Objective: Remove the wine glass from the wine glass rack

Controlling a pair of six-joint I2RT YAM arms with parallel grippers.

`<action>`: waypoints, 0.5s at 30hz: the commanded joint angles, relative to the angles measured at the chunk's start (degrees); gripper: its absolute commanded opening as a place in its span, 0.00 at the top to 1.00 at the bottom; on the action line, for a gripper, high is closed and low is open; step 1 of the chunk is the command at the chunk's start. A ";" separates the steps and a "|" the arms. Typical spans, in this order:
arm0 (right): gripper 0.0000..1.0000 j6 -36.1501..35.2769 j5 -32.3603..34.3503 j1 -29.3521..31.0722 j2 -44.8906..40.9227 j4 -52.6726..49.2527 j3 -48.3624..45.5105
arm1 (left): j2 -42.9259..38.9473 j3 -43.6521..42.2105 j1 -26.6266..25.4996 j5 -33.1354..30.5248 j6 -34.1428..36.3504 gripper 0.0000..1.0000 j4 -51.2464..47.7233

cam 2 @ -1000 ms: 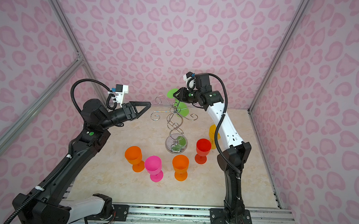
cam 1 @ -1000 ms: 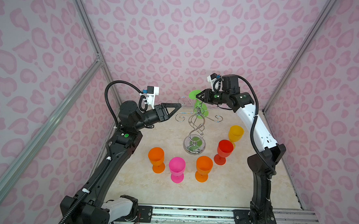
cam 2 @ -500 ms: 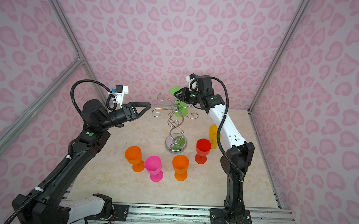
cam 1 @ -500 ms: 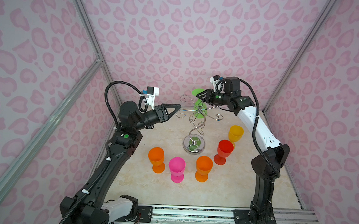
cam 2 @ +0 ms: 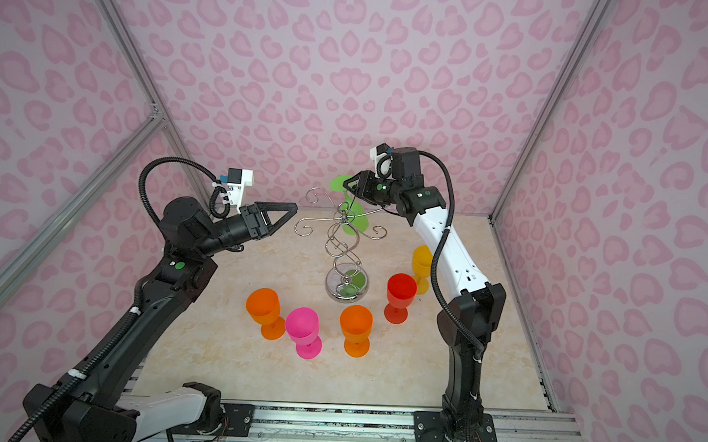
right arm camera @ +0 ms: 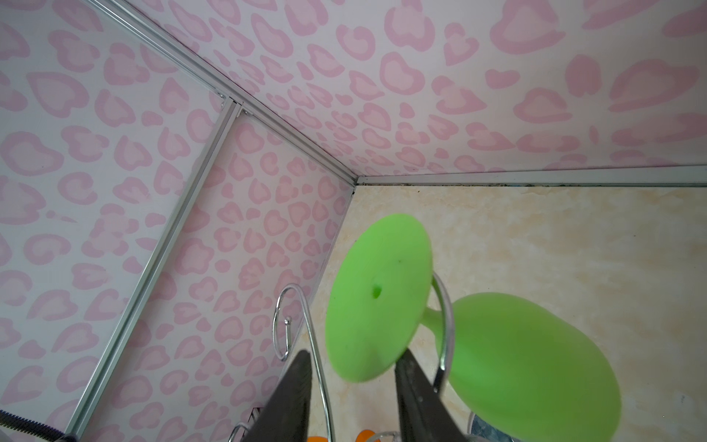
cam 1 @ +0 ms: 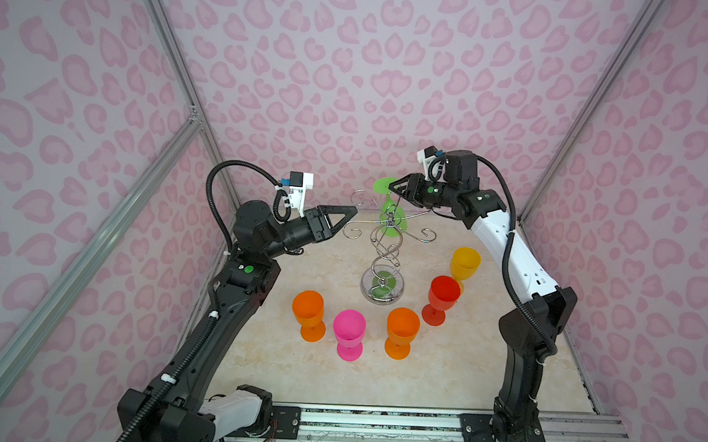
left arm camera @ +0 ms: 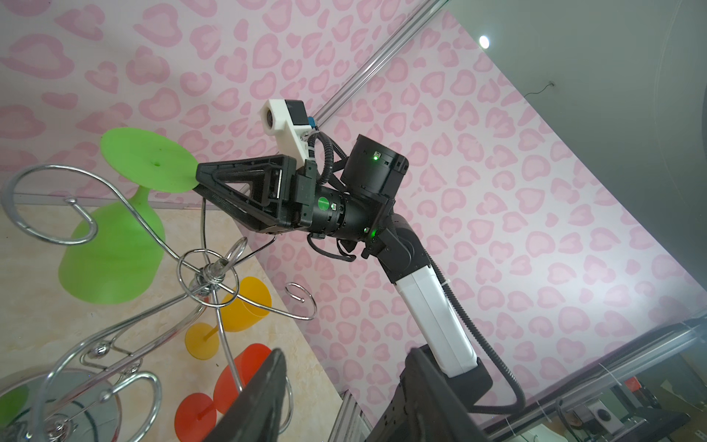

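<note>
A green wine glass (cam 1: pixel 397 228) (cam 2: pixel 354 224) hangs upside down, foot up, on a hook arm of the chrome wine glass rack (cam 1: pixel 386 253) (cam 2: pixel 342 246) at the back of the table. My right gripper (cam 1: pixel 392 188) (cam 2: pixel 348 186) is at the glass's foot. In the right wrist view its jaws (right arm camera: pixel 354 354) stand apart astride the foot's edge (right arm camera: pixel 378 298): one finger lies against the rim, the other is clear of it with a rack wire (right arm camera: pixel 317 344) between. My left gripper (cam 1: pixel 350 211) (left arm camera: pixel 344 382) hovers open and empty just left of the rack's hooks.
On the table in front of the rack stand several goblets: orange (cam 1: pixel 308 311), pink (cam 1: pixel 348 330), orange (cam 1: pixel 401 328), red (cam 1: pixel 443 295) and yellow (cam 1: pixel 464 263). The pink patterned back wall is close behind the rack.
The right gripper's jaws have widened a little around the glass's foot, and the right arm's elbow has shifted slightly. The glass still hangs on the rack. The left arm has stayed put.
</note>
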 commanded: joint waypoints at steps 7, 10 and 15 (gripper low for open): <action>0.59 -1.53 1.97 -0.41 0.89 -2.55 1.89 | -0.70 -0.22 0.00 0.41 0.94 0.47 1.29; 0.59 -1.77 2.29 -0.47 1.21 -2.66 2.68 | -0.79 -0.22 0.03 0.52 0.96 0.47 1.29; 0.59 -2.37 1.72 -0.56 3.66 -4.74 6.33 | -0.97 -0.22 0.04 0.50 1.07 0.47 1.20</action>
